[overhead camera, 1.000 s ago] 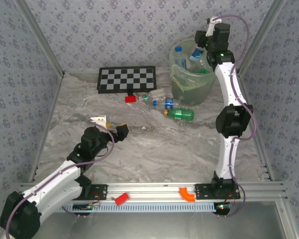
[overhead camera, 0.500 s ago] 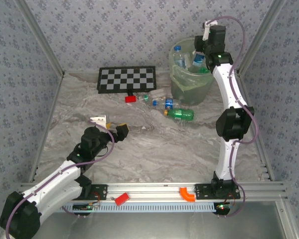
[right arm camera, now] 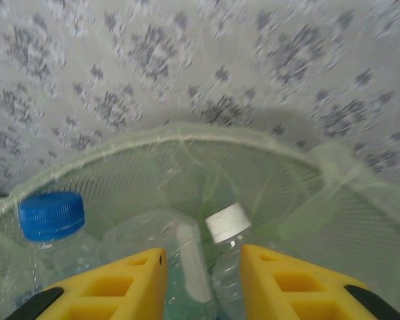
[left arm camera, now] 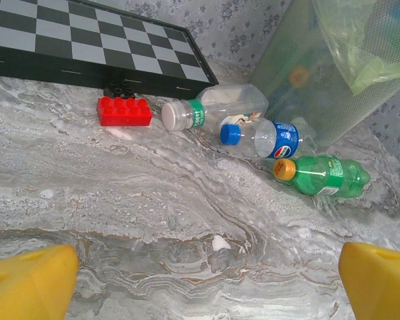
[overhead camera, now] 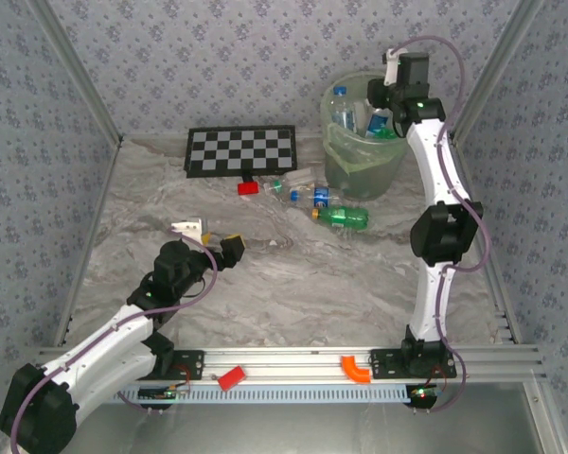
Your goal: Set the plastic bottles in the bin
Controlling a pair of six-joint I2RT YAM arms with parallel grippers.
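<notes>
From the overhead camera I see my right arm stretched to the far right, with the right gripper (overhead camera: 383, 102) down at the mouth of the bin (overhead camera: 360, 168). The bin stands on the table close to the far wall. From up there I cannot read the jaws. The right wrist camera settles it: the yellow fingers (right arm camera: 113, 283) are clamped on a clear bottle (right arm camera: 187, 263), whose crushed plastic fills the gap between them. The bin's liner and ribbed wall sit just beyond. That view also gives me a white cap (right arm camera: 228, 223) just past the fingertips and a blue-capped bottle (right arm camera: 51, 215) to the left, inside the bin. Whether the white cap belongs to the held bottle I cannot tell.

My left gripper (overhead camera: 211, 238) hovers low over the near-left part of the table, well apart from everything. Its wrist camera puts the two yellow tips at the bottom corners, spread wide with nothing between them.

That camera reads caps and labels that are only small coloured shapes from above. Three bottles lie on the marble just left of the bin:
- a white-capped bottle (left arm camera: 217, 105) with a green label
- a blue-labelled bottle (left arm camera: 265, 137) just beside it
- a green bottle (left arm camera: 323, 175) with a yellow cap, the nearest of the three

A red block (left arm camera: 124, 111) lies just left of the white-capped bottle. A small black piece (left arm camera: 118, 89) sits behind it, at the edge of the chequered board (left arm camera: 87, 40).
</notes>
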